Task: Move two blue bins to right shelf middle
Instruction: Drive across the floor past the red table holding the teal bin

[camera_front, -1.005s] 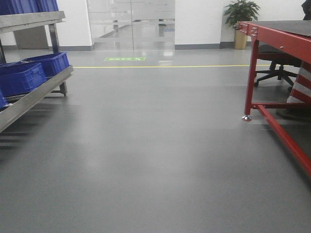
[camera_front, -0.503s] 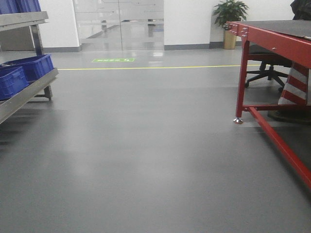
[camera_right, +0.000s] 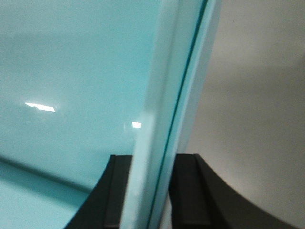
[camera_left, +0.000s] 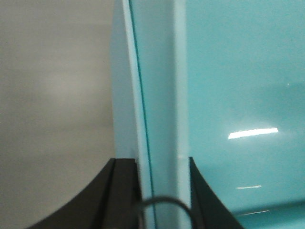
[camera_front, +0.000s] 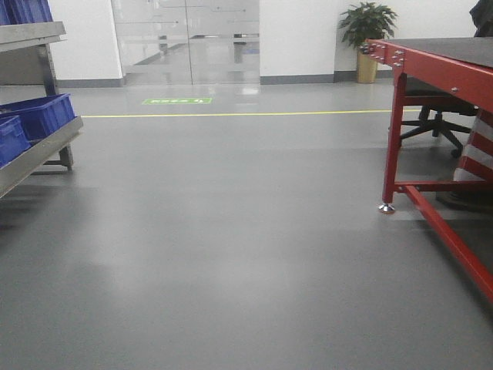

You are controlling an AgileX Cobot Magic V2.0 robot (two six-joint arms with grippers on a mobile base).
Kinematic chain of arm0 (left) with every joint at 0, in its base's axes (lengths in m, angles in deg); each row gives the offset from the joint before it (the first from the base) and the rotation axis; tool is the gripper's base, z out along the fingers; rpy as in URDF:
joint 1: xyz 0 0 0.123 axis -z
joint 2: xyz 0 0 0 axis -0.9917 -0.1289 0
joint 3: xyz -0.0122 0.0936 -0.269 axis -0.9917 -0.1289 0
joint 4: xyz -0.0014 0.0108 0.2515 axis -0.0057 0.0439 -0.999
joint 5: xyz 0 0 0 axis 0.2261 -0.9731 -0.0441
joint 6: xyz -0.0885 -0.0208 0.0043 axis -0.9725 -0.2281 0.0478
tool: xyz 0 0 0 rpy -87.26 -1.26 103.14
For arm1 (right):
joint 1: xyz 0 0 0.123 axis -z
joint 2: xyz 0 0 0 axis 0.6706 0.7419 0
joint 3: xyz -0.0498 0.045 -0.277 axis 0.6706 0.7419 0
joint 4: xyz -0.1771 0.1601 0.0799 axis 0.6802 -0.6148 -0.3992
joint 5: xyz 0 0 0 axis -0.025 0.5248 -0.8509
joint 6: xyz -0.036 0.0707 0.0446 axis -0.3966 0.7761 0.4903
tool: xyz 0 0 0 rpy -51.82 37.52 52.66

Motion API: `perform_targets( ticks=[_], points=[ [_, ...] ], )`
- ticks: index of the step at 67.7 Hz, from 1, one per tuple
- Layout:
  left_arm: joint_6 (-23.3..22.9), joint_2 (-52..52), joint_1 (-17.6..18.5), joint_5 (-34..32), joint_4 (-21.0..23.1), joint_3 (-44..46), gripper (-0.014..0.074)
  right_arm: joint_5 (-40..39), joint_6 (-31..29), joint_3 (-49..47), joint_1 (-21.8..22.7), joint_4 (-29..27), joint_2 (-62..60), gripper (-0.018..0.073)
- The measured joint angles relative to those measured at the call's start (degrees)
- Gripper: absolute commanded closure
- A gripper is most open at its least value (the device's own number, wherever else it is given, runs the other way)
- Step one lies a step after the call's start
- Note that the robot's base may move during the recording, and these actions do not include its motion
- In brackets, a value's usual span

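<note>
The left wrist view is filled by a pale sky-blue bin (camera_left: 238, 71). Its thick rim runs between the black fingers (camera_left: 124, 191) of my left gripper (camera_left: 159, 162), which is shut on it. In the right wrist view the same pale blue plastic (camera_right: 71, 57) shows, and my right gripper (camera_right: 153, 156) is shut on the opposite rim. A thin dark seam runs along each rim; whether two blue bins are stacked I cannot tell. Neither bins nor grippers appear in the front view, and no shelf shows on its right side.
A metal rack (camera_front: 38, 150) with dark royal-blue crates (camera_front: 42, 114) stands at the left edge. A red-framed table (camera_front: 431, 69) is at the right, its foot (camera_front: 387, 207) on the grey floor. An office chair (camera_front: 435, 116), a potted plant (camera_front: 368, 35) and glass doors (camera_front: 189, 42) are behind it.
The front view has moved forward. The rack with dark crates has slid toward the left edge, and the red table's leg now sits lower and closer.
</note>
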Motion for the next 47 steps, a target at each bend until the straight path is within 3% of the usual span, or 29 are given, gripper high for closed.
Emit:
perform_targets(
  ticks=[47],
  points=[
    [0.0, 0.0, 0.0, 0.0, 0.0, 0.0, 0.0707, -0.1, 0.0, 0.0, 0.0, 0.0, 0.0, 0.0713]
  ],
)
